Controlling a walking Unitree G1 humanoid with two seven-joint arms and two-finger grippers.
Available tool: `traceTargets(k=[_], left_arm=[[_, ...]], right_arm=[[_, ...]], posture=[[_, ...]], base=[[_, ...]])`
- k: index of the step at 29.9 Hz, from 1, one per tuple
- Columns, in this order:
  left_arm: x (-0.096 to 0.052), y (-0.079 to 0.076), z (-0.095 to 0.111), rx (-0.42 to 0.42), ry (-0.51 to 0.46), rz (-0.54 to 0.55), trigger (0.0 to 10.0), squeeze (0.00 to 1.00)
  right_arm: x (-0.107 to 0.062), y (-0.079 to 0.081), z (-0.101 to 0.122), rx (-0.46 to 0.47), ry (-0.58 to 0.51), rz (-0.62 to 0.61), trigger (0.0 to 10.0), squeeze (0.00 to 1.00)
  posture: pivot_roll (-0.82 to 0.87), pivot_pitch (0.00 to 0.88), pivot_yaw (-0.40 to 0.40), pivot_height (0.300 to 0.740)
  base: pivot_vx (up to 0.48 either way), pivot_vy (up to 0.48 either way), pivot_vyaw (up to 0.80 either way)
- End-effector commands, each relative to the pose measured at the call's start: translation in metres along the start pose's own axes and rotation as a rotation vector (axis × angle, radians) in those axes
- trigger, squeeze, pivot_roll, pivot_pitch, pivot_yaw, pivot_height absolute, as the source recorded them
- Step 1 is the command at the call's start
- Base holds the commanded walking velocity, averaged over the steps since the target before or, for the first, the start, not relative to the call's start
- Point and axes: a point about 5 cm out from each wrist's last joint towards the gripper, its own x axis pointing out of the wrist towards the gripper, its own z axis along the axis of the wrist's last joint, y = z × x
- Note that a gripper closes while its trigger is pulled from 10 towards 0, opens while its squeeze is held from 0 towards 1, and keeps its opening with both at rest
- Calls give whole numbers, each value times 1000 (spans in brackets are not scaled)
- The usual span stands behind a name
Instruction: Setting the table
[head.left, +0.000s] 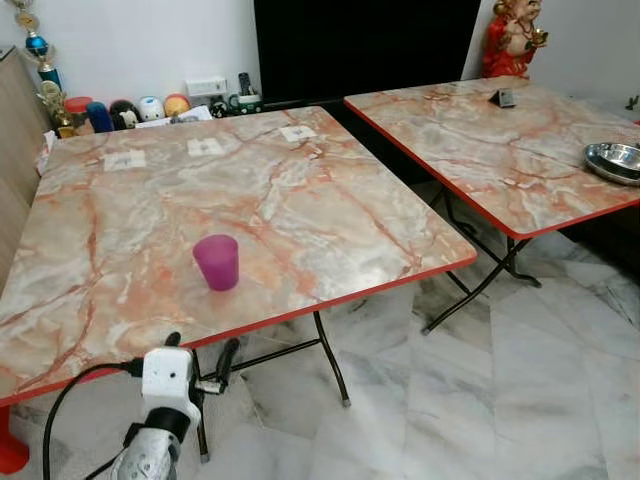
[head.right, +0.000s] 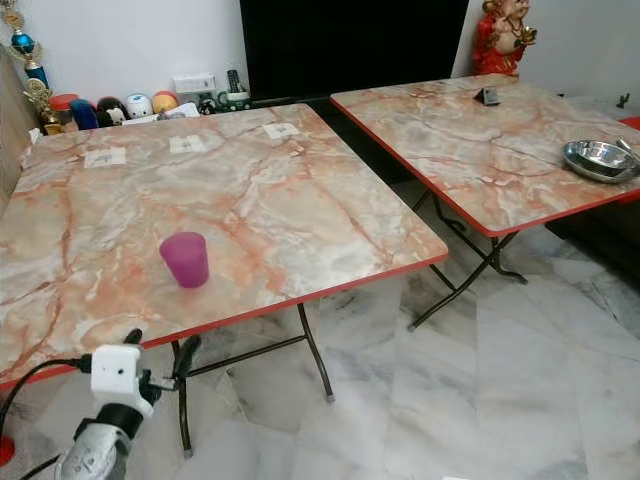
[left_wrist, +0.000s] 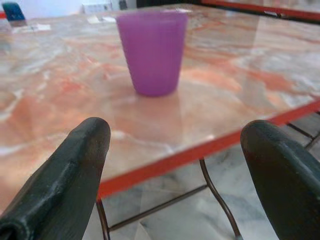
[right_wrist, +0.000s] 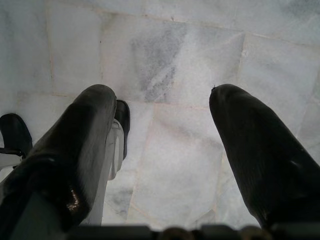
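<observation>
Cup: I see the small purple plastic cup (head.left: 217, 262) standing upright on the near marble-patterned folding table with the red edge (head.left: 330, 215), a little way in from that table's front edge and towards my left side.

Left gripper: my left gripper (head.left: 201, 362) sits just above and in front of the table's front edge, aimed at the cup. Its two black fingers (left_wrist: 70, 175) are spread wide apart with nothing between them. In the left wrist view the cup (left_wrist: 151, 52) stands straight ahead beyond the red rim, well clear of both fingertips.

Left arm: I can see the white wrist block and silver forearm (head.left: 165, 400) rising from the bottom of the head view, with a black cable looping off to the left.

Right gripper: my right gripper (right_wrist: 162, 125) hangs low, pointing down at the grey-veined white marble floor (right_wrist: 175, 60). Its fingers are apart and hold nothing.

Second table: a matching marble-patterned folding table (head.left: 500, 150) stands to my right, apart from the near one with a strip of floor between them.

Bowl: a shallow steel bowl (head.left: 613, 161) rests near the right edge of that second table.

Far objects: a red seated figurine (head.left: 512, 38) is behind the second table. A row of small coloured jars and trinkets (head.left: 130, 110) lines the wall behind the near table, beside a trophy (head.left: 38, 45).

Paper squares: three pale squares (head.left: 205, 147) lie along the near table's far side.
</observation>
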Motion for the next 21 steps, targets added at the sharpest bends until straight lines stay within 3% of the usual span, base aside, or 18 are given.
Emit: traceTargets(k=[1,17,21], left_arm=[[2,1,5,4,-10,2,10000,0],[6,7,13,1,-28,25,10000,0],[9,4,25,-22,-84,18,10000,0]], right_arm=[[0,-1,1,7,-7,-8,10000,0],[0,0,1,5,-7,-2,10000,0],[0,-1,1,3,-8,-2,10000,0]], posture=[[57,0,-40,740],[59,0,-39,740],[63,0,-42,740]], base=[[0,0,0],[0,0,0],[0,0,0]])
